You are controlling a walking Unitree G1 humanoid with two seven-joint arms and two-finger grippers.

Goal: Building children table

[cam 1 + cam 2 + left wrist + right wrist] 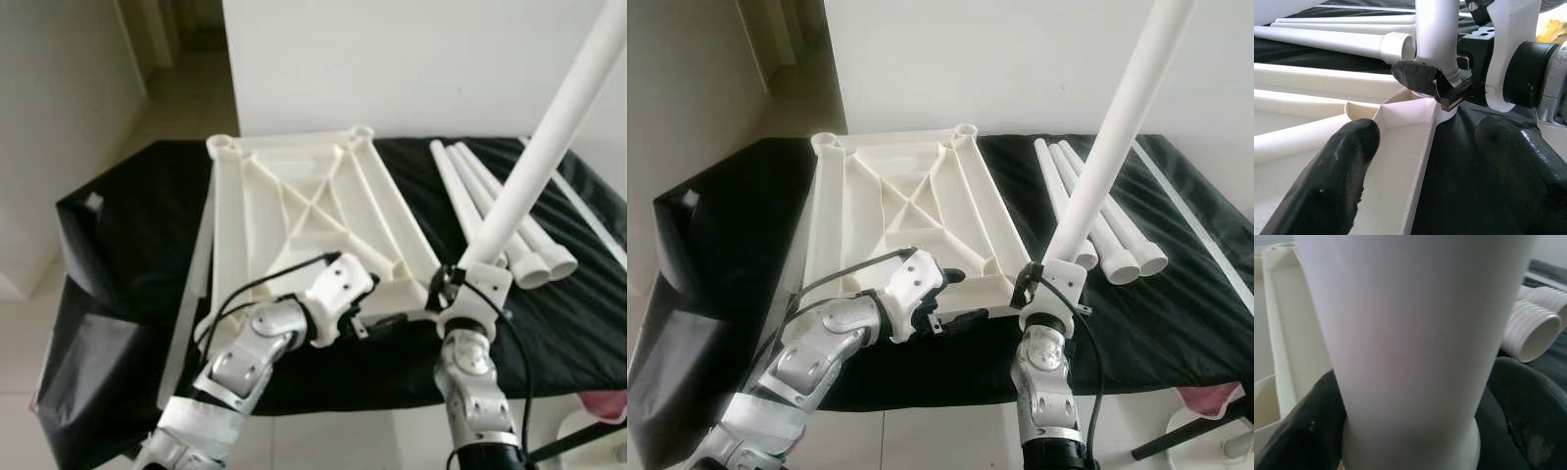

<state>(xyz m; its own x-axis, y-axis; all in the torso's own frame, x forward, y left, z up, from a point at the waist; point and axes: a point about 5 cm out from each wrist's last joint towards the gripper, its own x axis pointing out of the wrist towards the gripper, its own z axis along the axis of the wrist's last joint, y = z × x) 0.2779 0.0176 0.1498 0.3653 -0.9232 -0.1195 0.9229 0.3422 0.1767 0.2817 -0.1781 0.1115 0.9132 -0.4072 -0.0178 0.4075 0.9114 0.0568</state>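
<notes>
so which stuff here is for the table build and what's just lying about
For the build:
- tabletop, upside down
- leg, held by right gripper at a corner socket
- spare legs
- left gripper at the tabletop's near edge

Lying about:
- black cloth
- pink thing

Head eyes: above, looking down on tabletop (pixel 304 211) — shared scene.
Wrist views: close at its near-right corner — upright leg (pixel 1410 347).

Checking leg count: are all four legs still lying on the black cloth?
No: the right end effector holds one leg upright at the tabletop corner.
</notes>
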